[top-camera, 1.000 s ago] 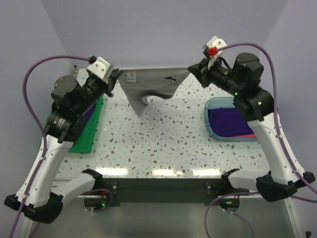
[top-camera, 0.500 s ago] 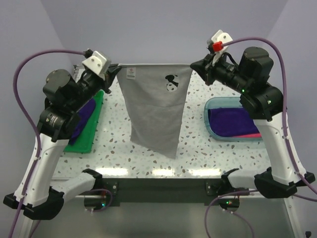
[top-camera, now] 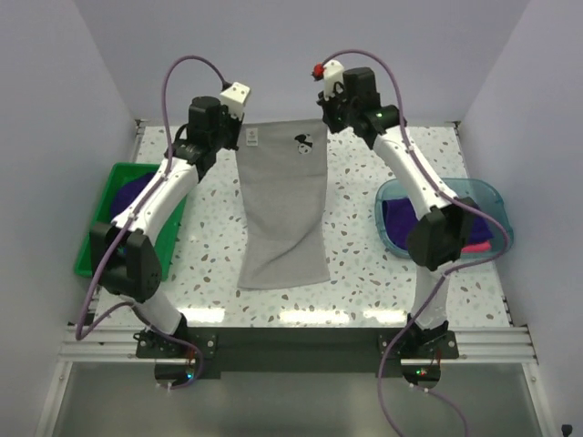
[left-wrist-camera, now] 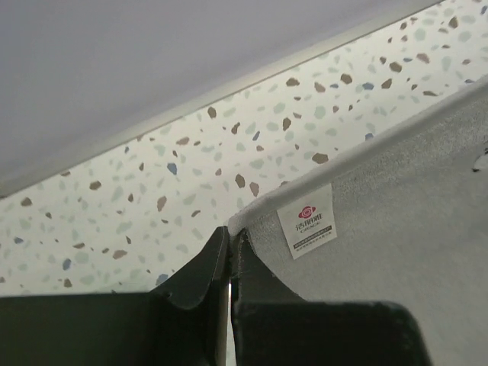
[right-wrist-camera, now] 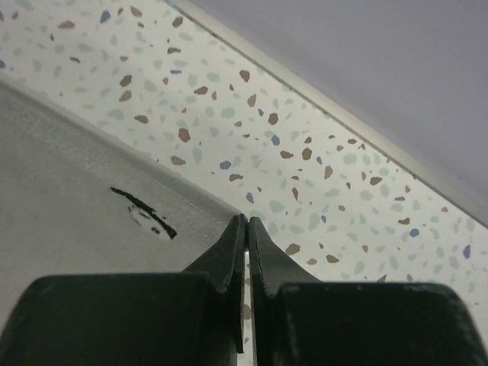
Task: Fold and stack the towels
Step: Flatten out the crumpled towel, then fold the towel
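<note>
A pale grey cloth towel [top-camera: 284, 209] stretches lengthwise down the middle of the speckled terrazzo-pattern counter [top-camera: 209, 255], its short edges far and near. The left pincer [left-wrist-camera: 230, 238] is pressed together on the towel's far left corner, with the cloth caught between the dark fingertips. The right pincer [right-wrist-camera: 247, 226] is pressed together on the far right corner in the same way. Between them the far edge runs straight and taut, close to the back of the counter. The near end of the towel lies on the counter with a few soft creases.

A small white sewn-in label with a red logo [left-wrist-camera: 307, 222] sits just beside the left corner. A small black-and-white printed figure [top-camera: 305, 143] sits near the right corner.

At the left edge of the counter stands a green plastic bin [top-camera: 86, 255] holding a dark purple bundled towel [top-camera: 127, 191]. It is partly hidden by the left arm. At the right edge is a translucent teal plastic tray [top-camera: 496, 196]. It holds a dark purple folded towel [top-camera: 396, 218], with a hot pink towel [top-camera: 475, 244] showing at its near side. Both containers stand well apart from the grey towel.
</note>
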Tool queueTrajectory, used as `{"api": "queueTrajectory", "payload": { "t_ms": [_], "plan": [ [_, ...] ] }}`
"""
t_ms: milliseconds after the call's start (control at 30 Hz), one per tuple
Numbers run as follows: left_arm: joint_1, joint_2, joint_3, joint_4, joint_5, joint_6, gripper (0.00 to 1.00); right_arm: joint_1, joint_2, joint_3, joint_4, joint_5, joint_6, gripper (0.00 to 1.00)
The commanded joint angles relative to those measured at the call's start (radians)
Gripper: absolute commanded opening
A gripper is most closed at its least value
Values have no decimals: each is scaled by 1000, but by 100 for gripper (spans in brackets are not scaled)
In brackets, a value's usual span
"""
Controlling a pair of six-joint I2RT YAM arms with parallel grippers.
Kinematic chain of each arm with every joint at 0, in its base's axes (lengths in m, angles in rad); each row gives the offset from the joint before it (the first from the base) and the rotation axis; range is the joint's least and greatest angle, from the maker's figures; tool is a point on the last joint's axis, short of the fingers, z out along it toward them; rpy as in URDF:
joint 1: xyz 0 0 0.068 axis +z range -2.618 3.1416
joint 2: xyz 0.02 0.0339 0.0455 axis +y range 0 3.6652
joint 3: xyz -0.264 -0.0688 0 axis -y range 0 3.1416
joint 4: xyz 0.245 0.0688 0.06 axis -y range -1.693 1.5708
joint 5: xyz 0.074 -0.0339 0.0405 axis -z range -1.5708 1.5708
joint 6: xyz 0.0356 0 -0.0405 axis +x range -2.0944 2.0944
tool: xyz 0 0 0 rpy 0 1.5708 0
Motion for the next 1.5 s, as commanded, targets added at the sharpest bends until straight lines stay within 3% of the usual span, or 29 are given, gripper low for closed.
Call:
{"api": "queueTrajectory", "payload": {
  "t_ms": [0, 167, 333, 767, 1467],
  "plan": [
    [64, 70, -3, 192, 19, -56, 0, -6, 59, 70, 94, 63, -36, 0],
    [99, 239, 91, 130, 56, -27, 0, -8, 112, -2, 208, 63, -71, 0],
    [104, 250, 68, 161, 67, 22, 0, -6, 137, -32, 231, 60, -85, 0],
    [104, 146, -132, 75, 141, -71, 0, -6, -18, -327, 64, 27, -26, 0],
    [99, -36, -325, -161, 187, -221, 0, 31, -167, -494, -146, -43, 163, 0]
  ]
}}
